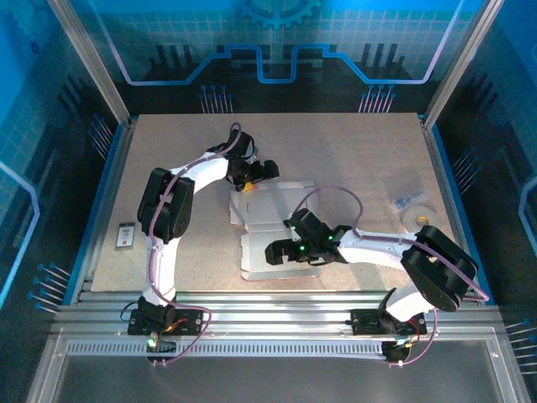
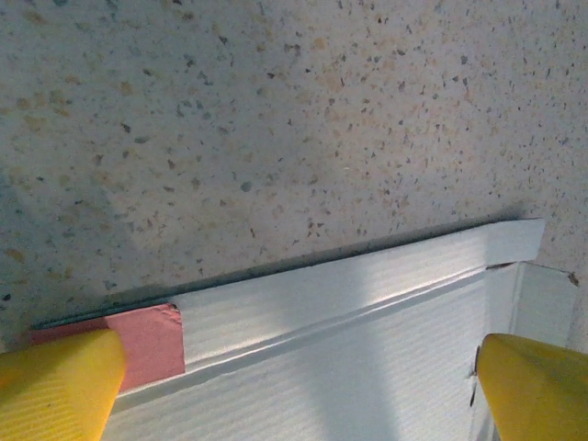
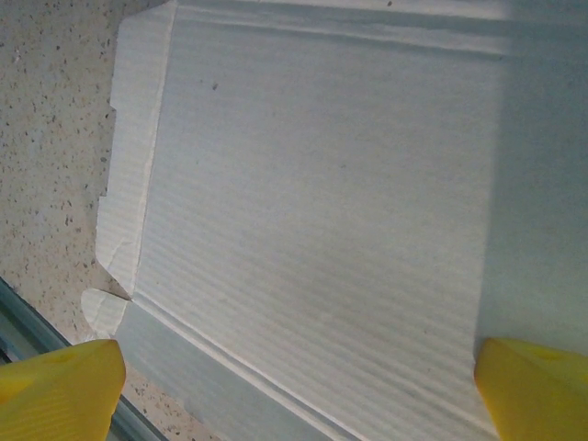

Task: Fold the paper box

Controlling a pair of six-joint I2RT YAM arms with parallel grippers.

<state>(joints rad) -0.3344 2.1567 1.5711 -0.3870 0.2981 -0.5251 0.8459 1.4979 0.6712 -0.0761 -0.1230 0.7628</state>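
The paper box lies flat and unfolded in the middle of the table, pale inner face up. My left gripper hovers open over its far edge. In the left wrist view the yellow fingertips straddle the box's edge flap, where a pink corner is turned over. My right gripper hangs open above the near panel. Between its fingertips lies the ribbed whitish sheet, with a creased flap along its near side. Nothing is held by either gripper.
A white tape roll and a small clear bag sit at the right of the table. A small dark card lies at the left edge. The metal rail runs close to the sheet's near flap.
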